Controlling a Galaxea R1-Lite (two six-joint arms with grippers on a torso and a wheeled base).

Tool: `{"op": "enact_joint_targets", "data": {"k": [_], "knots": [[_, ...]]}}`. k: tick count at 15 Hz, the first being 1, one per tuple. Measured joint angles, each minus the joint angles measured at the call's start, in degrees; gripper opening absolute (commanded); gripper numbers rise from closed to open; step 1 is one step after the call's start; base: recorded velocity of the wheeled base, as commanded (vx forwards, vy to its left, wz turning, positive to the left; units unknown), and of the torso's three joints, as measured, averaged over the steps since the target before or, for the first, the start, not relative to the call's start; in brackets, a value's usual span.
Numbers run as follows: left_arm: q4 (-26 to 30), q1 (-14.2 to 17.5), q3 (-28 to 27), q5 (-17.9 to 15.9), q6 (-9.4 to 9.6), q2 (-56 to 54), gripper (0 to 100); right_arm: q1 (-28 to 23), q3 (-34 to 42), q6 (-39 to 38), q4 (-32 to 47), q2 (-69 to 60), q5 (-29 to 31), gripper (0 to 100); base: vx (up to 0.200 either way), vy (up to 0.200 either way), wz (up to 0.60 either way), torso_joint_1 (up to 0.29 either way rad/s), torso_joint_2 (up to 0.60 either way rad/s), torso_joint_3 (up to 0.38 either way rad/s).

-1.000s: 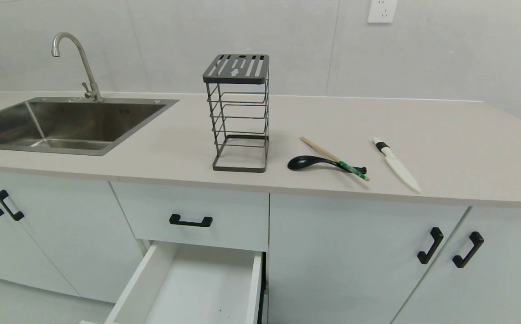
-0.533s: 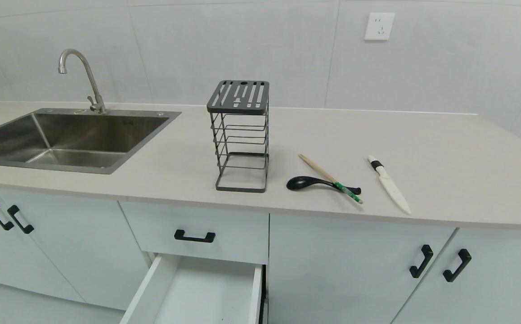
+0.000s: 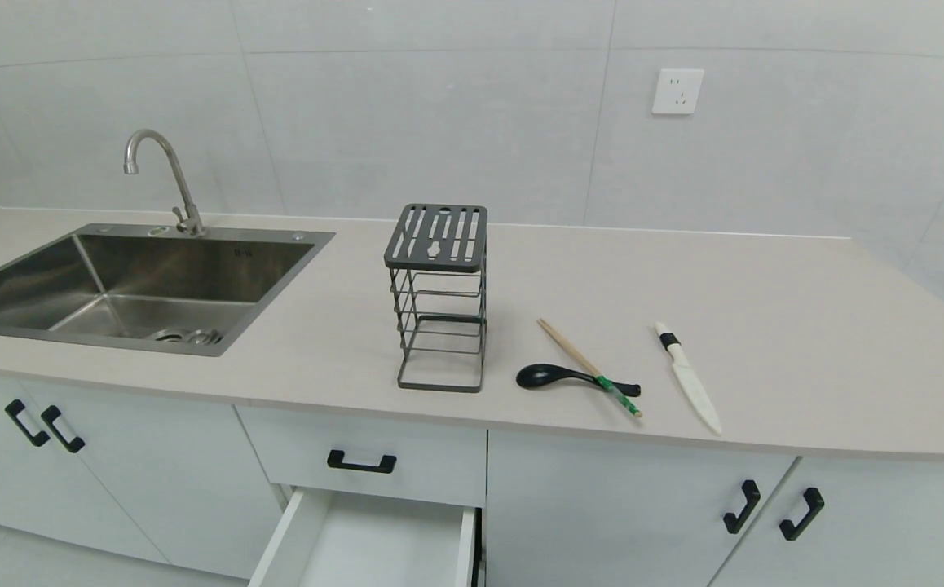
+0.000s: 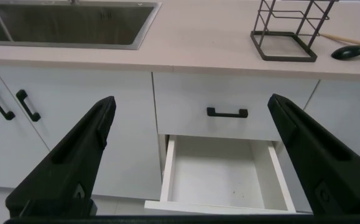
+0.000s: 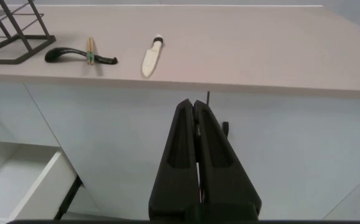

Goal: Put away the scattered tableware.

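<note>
On the beige countertop (image 3: 765, 326) lie a black spoon (image 3: 574, 378), a pair of wooden chopsticks (image 3: 588, 367) resting across its handle, and a white knife (image 3: 688, 377) with a black band. To their left stands a dark wire rack (image 3: 439, 310) with a slotted top. My left gripper (image 4: 192, 102) is open, held in front of the cabinets, above the pulled-out white drawer (image 4: 226, 177). My right gripper (image 5: 194, 104) is shut on nothing, below the counter edge and in front of the cabinet doors, with the spoon (image 5: 74, 55), chopsticks (image 5: 91, 50) and knife (image 5: 152, 56) beyond it.
A steel sink (image 3: 138, 281) with a curved faucet (image 3: 166, 175) fills the counter's left end. The open drawer (image 3: 370, 542) sticks out below a closed one with a black handle (image 3: 361, 463). Cabinet doors with black handles flank it. A wall outlet (image 3: 677, 90) sits behind.
The head camera has risen, so the whole picture has slid downward and more wall shows. The spoon, chopsticks, knife and rack keep their places on the counter.
</note>
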State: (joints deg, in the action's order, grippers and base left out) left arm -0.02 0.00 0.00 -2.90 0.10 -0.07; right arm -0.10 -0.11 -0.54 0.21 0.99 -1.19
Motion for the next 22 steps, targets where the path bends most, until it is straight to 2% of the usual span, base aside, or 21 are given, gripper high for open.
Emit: {"op": "enact_joint_targets", "data": {"k": [14, 15, 22], "knots": [[0.0, 0.0, 0.0, 0.0, 0.00, 0.0, 100, 0.1, 0.0, 0.6, 0.0, 0.0, -0.3, 0, 0.000, 0.000, 0.09, 0.013, -0.03, -0.012], [0.0, 0.0, 0.0, 0.0, 0.00, 0.0, 100, 0.1, 0.0, 0.6, 0.0, 0.0, -0.3, 100, 0.000, 0.000, 0.00, 0.000, 0.00, 0.000], [0.0, 0.0, 0.0, 0.0, -0.02, 0.0, 100, 0.0, -0.1, 3.8, -1.3, 0.0, -1.6, 100, 0.000, 0.000, 0.00, 0.000, 0.00, 0.000]]}}
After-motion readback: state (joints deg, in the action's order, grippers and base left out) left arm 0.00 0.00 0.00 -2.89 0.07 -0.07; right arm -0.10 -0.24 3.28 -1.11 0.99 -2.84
